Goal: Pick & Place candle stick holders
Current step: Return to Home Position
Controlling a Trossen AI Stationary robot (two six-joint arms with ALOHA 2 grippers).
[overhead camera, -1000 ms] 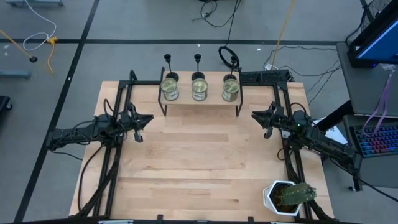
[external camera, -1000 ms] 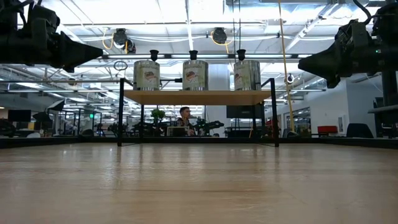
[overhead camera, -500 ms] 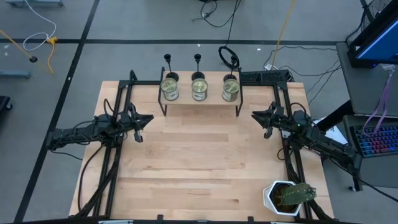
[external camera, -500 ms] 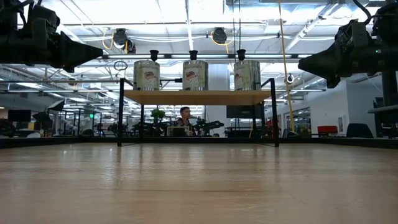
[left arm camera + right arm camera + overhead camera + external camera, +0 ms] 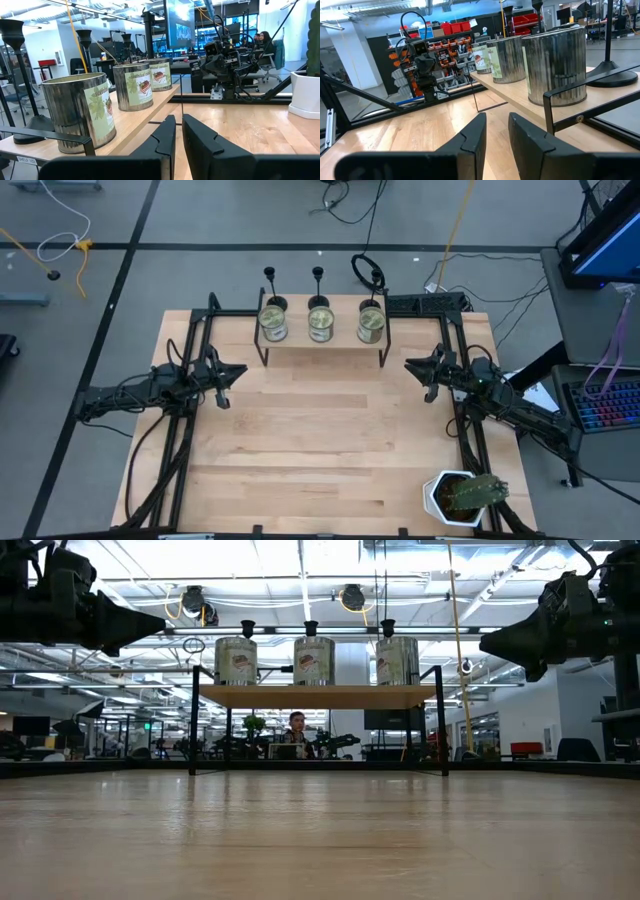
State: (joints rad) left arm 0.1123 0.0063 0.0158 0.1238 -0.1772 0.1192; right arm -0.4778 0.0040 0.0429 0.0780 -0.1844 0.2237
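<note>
The left gripper point(image 5: 177, 120) hangs over the left side of the tabletop point(image 5: 320, 450), its fingers a narrow slit apart and holding nothing. On the shelf point(image 5: 318, 696) at the far edge, the 3 candle stick holders point(image 5: 311, 628) stand upright in a row behind 3 scented candle tins point(image 5: 236, 660). They look light, stiff and easily tipped, so I'd pinch the thin stem just under the cup. The right gripper point(image 5: 496, 119) hangs over the right side, fingers likewise narrow and empty.

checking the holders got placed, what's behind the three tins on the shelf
Three black candle stick holders stand behind the tins, one each, on the shelf. From the low view only their cups show; the tins cover stems and bases.
</note>
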